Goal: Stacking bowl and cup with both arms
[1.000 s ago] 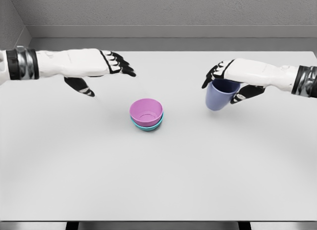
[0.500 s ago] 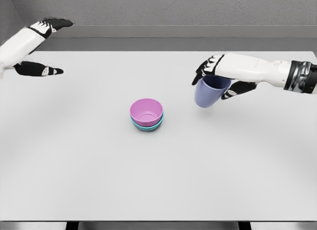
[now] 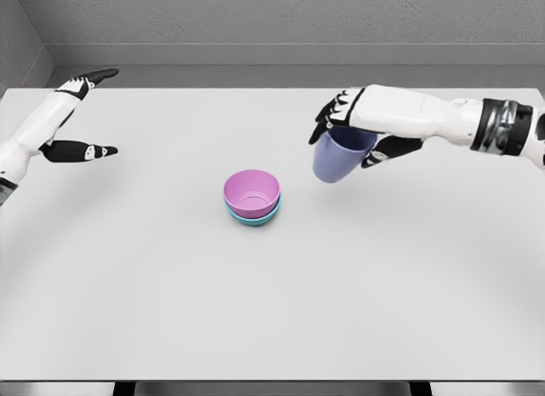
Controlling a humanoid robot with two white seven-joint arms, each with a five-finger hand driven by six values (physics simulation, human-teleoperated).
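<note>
Head view: one table, two bowls, one cup and two hands in sight.
Table: a plain white top that fills most of the frame, its near edge along the bottom.
Pink bowl: just left of the frame's centre, upright and open upward, nested in the bowl under it; it sits where it sat a second ago.
Teal bowl: only a thin rim and lower wall show below the pink one; it rests on the table, also unmoved.
Count: two bowls stacked as one pile, one cup, two hands.
Cup: periwinkle blue, smooth-walled, tilted with its base toward the lower left, lifted clear of the table and up and to the right of the bowl pile, apart from it. Over the last second it has travelled leftward from the right part of the frame toward the bowls.
Right hand: reaches in from the right edge at upper right, fingers curled over the cup's rim from above and thumb under its right side, so the cup hangs in its grasp; it has carried the cup leftward.
Left hand: at the upper left edge, fingers and thumb spread wide, nothing in it; a second ago it hovered nearer the centre, and it has drawn back to the left.
</note>
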